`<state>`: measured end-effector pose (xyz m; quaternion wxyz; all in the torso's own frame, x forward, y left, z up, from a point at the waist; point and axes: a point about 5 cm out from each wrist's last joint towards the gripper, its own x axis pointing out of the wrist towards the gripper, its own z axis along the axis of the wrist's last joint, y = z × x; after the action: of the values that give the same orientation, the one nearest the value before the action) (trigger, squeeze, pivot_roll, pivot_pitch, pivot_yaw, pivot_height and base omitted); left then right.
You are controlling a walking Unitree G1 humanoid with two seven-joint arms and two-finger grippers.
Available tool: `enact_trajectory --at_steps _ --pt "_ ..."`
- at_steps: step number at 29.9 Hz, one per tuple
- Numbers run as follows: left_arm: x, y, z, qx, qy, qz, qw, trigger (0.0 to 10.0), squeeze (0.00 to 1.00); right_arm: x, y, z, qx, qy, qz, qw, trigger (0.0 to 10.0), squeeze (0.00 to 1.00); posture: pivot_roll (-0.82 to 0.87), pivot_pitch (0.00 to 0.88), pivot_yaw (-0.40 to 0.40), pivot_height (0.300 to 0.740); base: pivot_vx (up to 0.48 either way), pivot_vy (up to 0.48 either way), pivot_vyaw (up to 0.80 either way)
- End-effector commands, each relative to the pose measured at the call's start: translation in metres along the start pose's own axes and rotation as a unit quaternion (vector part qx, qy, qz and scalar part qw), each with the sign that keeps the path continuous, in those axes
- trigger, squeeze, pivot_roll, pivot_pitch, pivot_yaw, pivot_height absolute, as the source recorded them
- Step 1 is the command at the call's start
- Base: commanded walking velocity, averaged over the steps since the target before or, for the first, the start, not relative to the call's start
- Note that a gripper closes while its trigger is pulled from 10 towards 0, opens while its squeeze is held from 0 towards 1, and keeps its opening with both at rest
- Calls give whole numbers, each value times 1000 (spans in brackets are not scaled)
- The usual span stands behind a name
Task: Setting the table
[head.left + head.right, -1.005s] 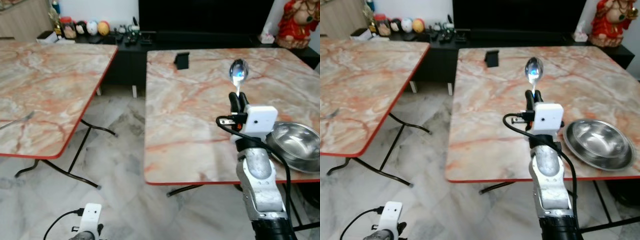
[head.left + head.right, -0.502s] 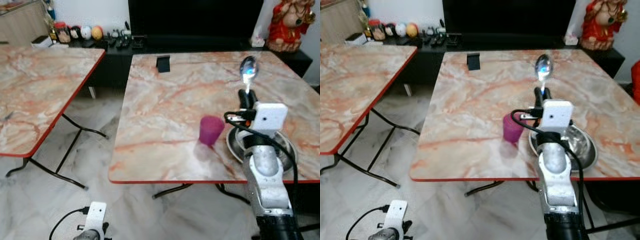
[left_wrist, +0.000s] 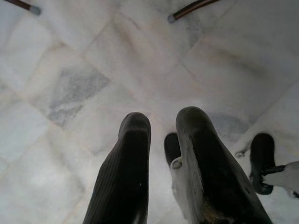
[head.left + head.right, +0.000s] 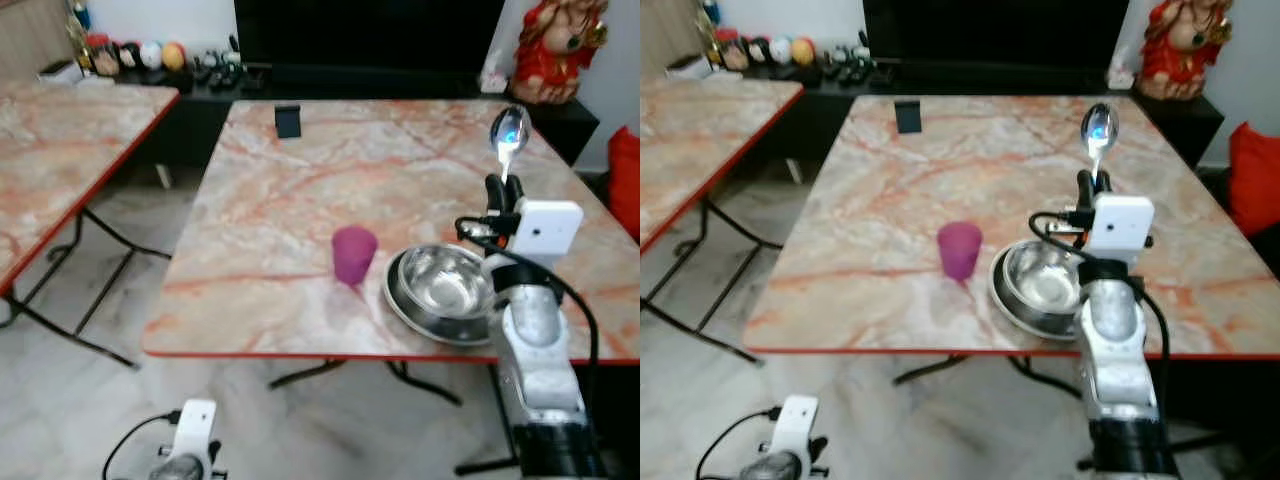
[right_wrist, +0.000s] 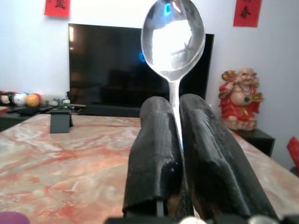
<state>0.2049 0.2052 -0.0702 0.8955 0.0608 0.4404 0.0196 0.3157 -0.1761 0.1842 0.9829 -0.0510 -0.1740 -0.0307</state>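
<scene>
Steel glints above the marble table [image 4: 300, 180] where the right gripper [image 4: 503, 192] holds a spoon [image 4: 508, 135] upright, bowl end up, its two black fingers [image 5: 154, 154] pinched on the handle. The gripper hangs over the table's right part, just beyond the metal bowl [image 4: 440, 290]. That bowl sits close to the near edge, around the middle of it, and a purple cup [image 4: 353, 255] stands just beside it on its left, apart from it. A small dark stand [image 4: 287, 121] sits by the far edge.

Judging by this layout, the setting is partly made: bowl and cup look placed, while the spoon is not yet on the table. Laying it down beside the bowl appears to be what is left. The left gripper [image 3: 159, 140] hangs idle over the pale floor [image 3: 70, 70], its fingers slightly apart and holding nothing.
</scene>
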Motion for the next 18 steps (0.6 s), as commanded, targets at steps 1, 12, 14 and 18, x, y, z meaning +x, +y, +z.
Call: enact_trajectory --at_steps 1,12,14,18 --pt "-1 -2 -6 1 12 -1 1000 10000 0 3 -8 5 -4 -10 -12 1000 10000 0 -80 0 6 740 0 -315 0" --pt "-3 4 -19 -3 29 6 1000 10000 0 4 -9 5 -3 -10 -16 1000 10000 0 -78 0 8 740 0 -169 0" --pt "-4 8 -22 -5 32 9 999 10000 0 4 -9 5 0 -10 -17 1000 10000 0 -79 0 10 740 0 0 0" --pt "-5 10 -28 -10 43 11 999 10000 0 4 -9 5 4 -10 -19 1000 10000 0 -79 0 12 740 0 0 0"
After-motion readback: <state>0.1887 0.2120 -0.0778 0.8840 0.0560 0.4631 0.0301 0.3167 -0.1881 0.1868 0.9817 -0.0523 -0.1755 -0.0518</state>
